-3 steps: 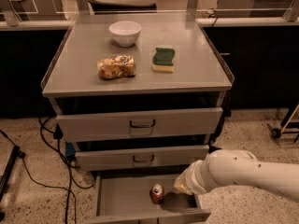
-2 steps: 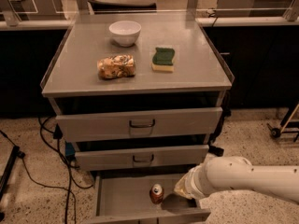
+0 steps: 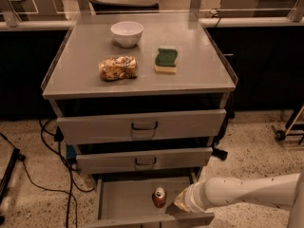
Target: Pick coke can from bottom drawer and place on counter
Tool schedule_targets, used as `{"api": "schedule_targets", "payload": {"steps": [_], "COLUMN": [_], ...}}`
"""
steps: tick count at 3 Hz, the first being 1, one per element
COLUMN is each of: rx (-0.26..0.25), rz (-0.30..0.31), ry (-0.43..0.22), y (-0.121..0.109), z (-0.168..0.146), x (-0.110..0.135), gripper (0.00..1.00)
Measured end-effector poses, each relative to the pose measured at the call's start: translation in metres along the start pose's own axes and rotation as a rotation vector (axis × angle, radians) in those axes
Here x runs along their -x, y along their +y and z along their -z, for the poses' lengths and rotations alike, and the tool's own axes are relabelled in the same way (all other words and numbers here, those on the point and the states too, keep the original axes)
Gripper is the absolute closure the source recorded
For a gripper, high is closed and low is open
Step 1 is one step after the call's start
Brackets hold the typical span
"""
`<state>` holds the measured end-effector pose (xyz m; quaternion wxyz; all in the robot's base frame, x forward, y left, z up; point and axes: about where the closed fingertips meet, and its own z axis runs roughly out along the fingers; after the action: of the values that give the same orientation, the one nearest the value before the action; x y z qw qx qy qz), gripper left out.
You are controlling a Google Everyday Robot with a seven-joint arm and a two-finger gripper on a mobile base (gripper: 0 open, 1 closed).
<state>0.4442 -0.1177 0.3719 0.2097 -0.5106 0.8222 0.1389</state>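
Red, silver-lidded coke can (image 3: 159,197) upright in bottom drawer (image 3: 123,201), gripper (image 3: 178,204) beside it (grip unclear).

High frontal view, end effector (image 3: 183,202) lower right

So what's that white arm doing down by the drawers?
A robot arm reaches into the open bottom drawer, its end effector just beside the upright coke can there. The can is not yet lifted. It is meant for the counter above, which holds a white bowl, sponge and snack bag.
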Motion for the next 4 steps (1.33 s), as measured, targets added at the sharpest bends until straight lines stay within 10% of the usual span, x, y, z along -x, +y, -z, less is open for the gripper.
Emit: {"api": "schedule_targets", "payload": {"steps": [4], "rx": [-0.015], "rz": [0.001], "ry": [-0.054], "y": [0.001], "z": [-0.052], "x": [-0.035], "gripper": [1.0]}}
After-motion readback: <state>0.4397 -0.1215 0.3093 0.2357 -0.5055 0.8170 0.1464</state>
